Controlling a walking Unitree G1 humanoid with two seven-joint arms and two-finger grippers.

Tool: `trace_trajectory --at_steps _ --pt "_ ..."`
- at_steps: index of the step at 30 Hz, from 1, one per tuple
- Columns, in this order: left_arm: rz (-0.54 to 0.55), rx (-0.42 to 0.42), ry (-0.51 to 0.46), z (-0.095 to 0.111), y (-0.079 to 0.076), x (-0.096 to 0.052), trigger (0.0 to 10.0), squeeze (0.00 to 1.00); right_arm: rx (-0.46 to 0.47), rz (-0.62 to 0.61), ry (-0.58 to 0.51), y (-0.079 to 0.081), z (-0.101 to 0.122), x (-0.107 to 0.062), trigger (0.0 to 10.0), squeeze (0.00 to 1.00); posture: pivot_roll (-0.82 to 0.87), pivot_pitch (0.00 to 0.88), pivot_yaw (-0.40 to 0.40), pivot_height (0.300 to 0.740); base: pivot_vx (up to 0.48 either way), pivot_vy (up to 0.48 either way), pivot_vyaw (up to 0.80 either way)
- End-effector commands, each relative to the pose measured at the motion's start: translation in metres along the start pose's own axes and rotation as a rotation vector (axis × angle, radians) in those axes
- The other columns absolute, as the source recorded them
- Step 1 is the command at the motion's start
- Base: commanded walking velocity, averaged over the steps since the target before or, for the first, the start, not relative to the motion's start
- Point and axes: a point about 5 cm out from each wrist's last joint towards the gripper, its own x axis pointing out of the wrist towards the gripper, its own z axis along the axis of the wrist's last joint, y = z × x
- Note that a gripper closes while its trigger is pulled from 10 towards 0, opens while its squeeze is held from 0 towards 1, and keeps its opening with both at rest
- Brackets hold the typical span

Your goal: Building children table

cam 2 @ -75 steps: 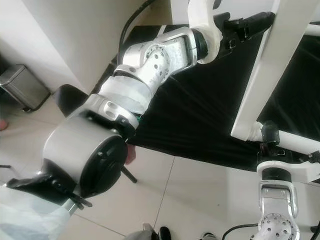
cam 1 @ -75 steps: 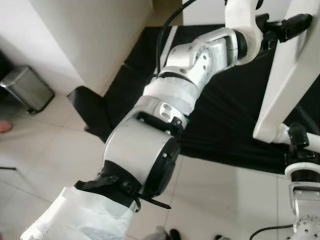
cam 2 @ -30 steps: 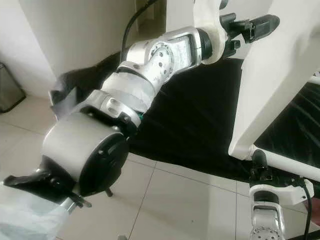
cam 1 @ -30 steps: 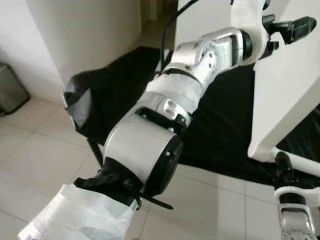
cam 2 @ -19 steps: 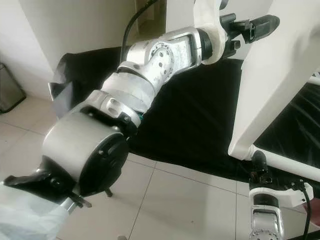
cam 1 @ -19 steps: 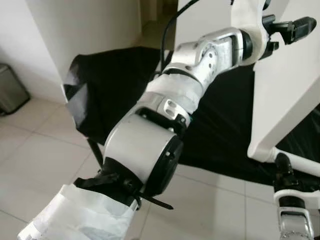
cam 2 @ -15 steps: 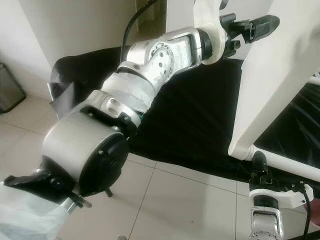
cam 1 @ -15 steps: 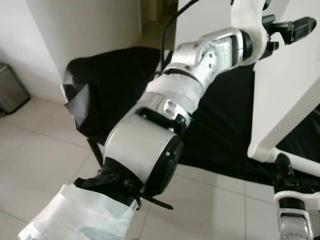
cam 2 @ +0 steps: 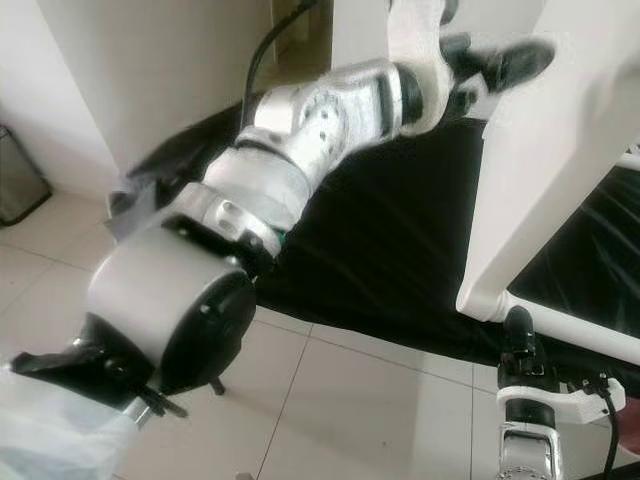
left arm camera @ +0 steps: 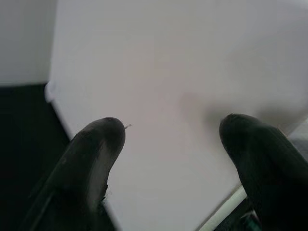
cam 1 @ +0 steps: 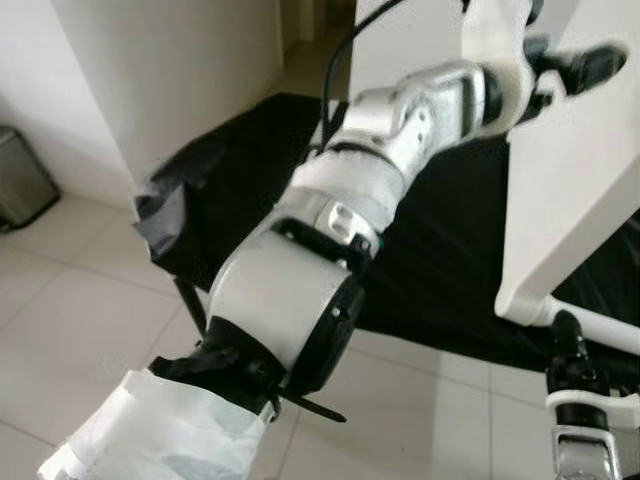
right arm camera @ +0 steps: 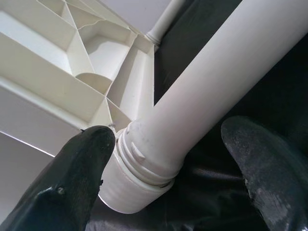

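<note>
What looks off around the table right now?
The black sheet under the white tabletop is rucked up at its near-left corner, folded over instead of lying flat. The leg looks seated in its socket.

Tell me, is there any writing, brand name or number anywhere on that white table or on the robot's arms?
None can be read: the white tabletop, the table leg, the black sheet and the left arm carry no legible words, labels or numbers, and the head views are somewhat blurred.
</note>
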Motion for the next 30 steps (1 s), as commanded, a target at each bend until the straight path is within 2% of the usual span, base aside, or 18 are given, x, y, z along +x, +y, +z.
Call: trace_trajectory --at_steps 1,8,9,12,16,18,20,22,23,24,25,26,30 --pt "-0.335 0.038 0.032 -0.003 -0.016 -0.002 10.0 0.0 0.087 0.428 0.232 0.07 0.004 -0.168 10.0 0.0 -0.08 0.0 0.0 0.74 0.0 0.0 0.0" --pt "-0.335 0.038 0.032 -0.003 -0.016 -0.002 10.0 0.0 0.087 0.428 0.232 0.07 0.004 -0.168 10.0 0.0 -0.08 0.0 0.0 0.74 0.0 0.0 0.0" --pt "-0.333 0.038 0.033 -0.004 -0.015 -0.003 10.0 0.0 0.085 0.434 0.229 0.075 0.003 -0.164 10.0 0.0 -0.08 0.0 0.0 0.74 0.0 0.0 0.0" --pt "-0.3 0.049 0.039 -0.016 -0.003 -0.008 10.0 0.0 0.09 0.453 0.242 0.082 -0.004 -0.153 10.0 0.0 -0.08 0.0 0.0 0.74 0.0 0.0 0.0" --pt "-0.28 0.054 0.045 -0.024 0.006 -0.012 10.0 0.0 0.09 0.46 0.24 0.082 -0.005 -0.152 10.0 0.0 -0.08 0.0 0.0 0.74 0.0 0.0 0.0" --pt "-0.24 0.043 0.067 -0.037 0.021 -0.02 10.0 0.0 0.085 0.47 0.236 0.083 -0.004 -0.151 10.0 0.0 -0.08 0.0 0.0 0.74 0.0 0.0 0.0" --pt "-0.24 0.043 0.067 -0.037 0.021 -0.02 10.0 0.0 0.085 0.47 0.236 0.083 -0.004 -0.151 10.0 0.0 -0.08 0.0 0.0 0.74 0.0 0.0 0.0" --pt "-0.191 0.047 0.085 -0.049 0.037 -0.031 10.0 0.0 0.084 0.486 0.238 0.084 -0.004 -0.152 10.0 0.0 -0.08 0.0 0.0 0.74 0.0 0.0 0.0" --pt "-0.142 0.045 0.092 -0.054 0.051 -0.039 10.0 0.0 0.081 0.497 0.244 0.085 -0.003 -0.153 10.0 0.0 -0.09 0.0 0.0 0.74 0.0 0.0 0.0" --pt "-0.142 0.045 0.092 -0.054 0.051 -0.039 10.0 0.0 0.081 0.497 0.244 0.085 -0.003 -0.153 10.0 0.0 -0.09 0.0 0.0 0.74 0.0 0.0 0.0" --pt "-0.098 0.047 0.089 -0.058 0.062 -0.047 10.0 0.0 0.076 0.506 0.245 0.086 -0.002 -0.153 10.0 0.0 -0.09 0.0 0.0 0.74 0.0 0.0 0.0" --pt "-0.057 0.038 0.087 -0.062 0.072 -0.054 10.0 0.0 0.072 0.508 0.243 0.086 -0.001 -0.152 10.0 0.0 -0.09 0.161 0.268 0.74 0.0 0.0 0.0" --pt "-0.057 0.038 0.087 -0.062 0.072 -0.054 10.0 0.0 0.072 0.508 0.243 0.086 -0.001 -0.152 10.0 0.0 -0.09 0.161 0.268 0.74 0.0 0.0 0.0"
